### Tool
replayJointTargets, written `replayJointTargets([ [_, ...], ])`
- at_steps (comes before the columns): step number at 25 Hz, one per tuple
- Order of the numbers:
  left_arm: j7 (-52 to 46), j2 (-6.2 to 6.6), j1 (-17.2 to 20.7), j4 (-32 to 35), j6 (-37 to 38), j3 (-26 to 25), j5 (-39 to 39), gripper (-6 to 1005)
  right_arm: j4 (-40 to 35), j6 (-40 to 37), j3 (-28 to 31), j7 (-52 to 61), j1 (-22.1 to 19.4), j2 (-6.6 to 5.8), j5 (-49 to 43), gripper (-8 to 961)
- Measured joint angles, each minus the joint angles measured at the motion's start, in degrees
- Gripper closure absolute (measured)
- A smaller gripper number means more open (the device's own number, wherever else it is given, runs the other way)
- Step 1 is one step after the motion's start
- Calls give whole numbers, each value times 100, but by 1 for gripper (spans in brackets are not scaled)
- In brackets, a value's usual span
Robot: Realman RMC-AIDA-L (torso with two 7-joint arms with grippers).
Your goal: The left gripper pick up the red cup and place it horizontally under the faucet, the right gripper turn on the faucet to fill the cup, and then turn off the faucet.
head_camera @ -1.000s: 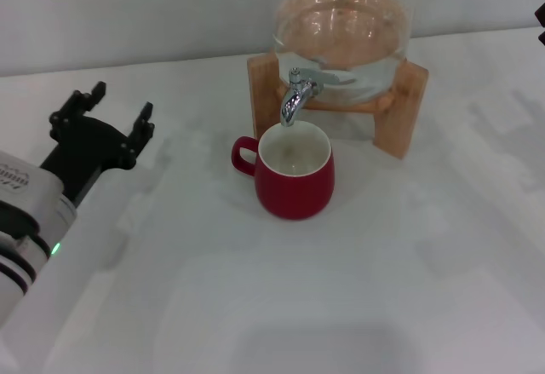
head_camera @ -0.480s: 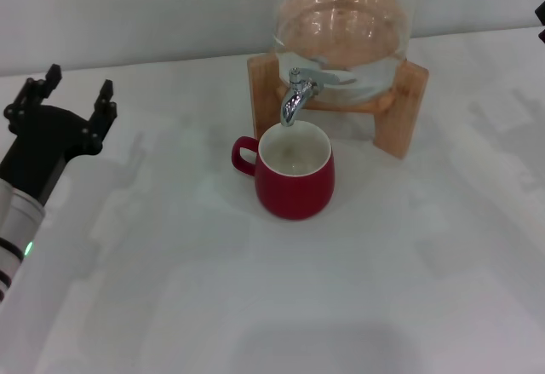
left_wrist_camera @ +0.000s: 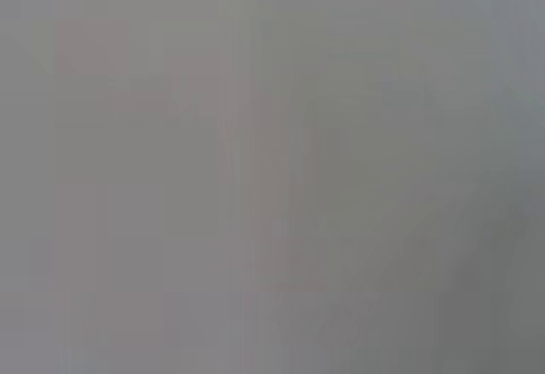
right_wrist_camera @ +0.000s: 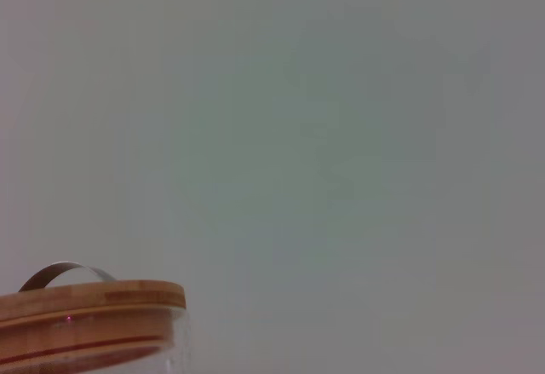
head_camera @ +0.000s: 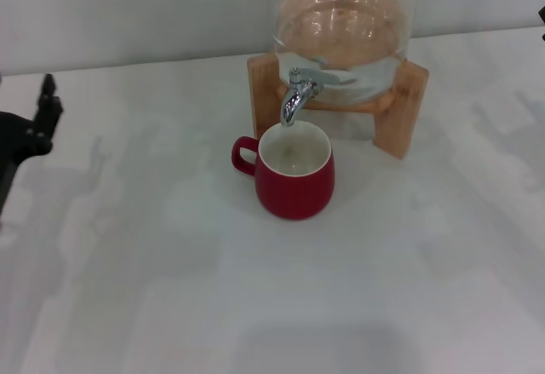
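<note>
This looks like a bare robot test bench rather than a lived-in kitchen: a plain white worktop (head_camera: 255, 306) runs back to an unmarked pale wall (head_camera: 128, 16). The only furnishings are a clear glass drink dispenser (head_camera: 342, 33) on a small wooden stand (head_camera: 409, 106) and a single red cup (head_camera: 295, 174) under its faucet (head_camera: 295, 94). A black robot end effector (head_camera: 25, 131) shows at the edge, well apart from that staged tabletop set.
</note>
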Motion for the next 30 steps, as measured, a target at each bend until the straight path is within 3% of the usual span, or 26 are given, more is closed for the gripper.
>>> replayJointTargets([
  [19, 259, -27, 415, -202, 926, 11, -1226, 342, 96, -228, -175, 160, -100, 0, -57, 85],
  [30, 292, -3, 343, -317, 967, 56, -1188, 343, 214, -579, -1303, 307, -145, 6, -64, 85],
])
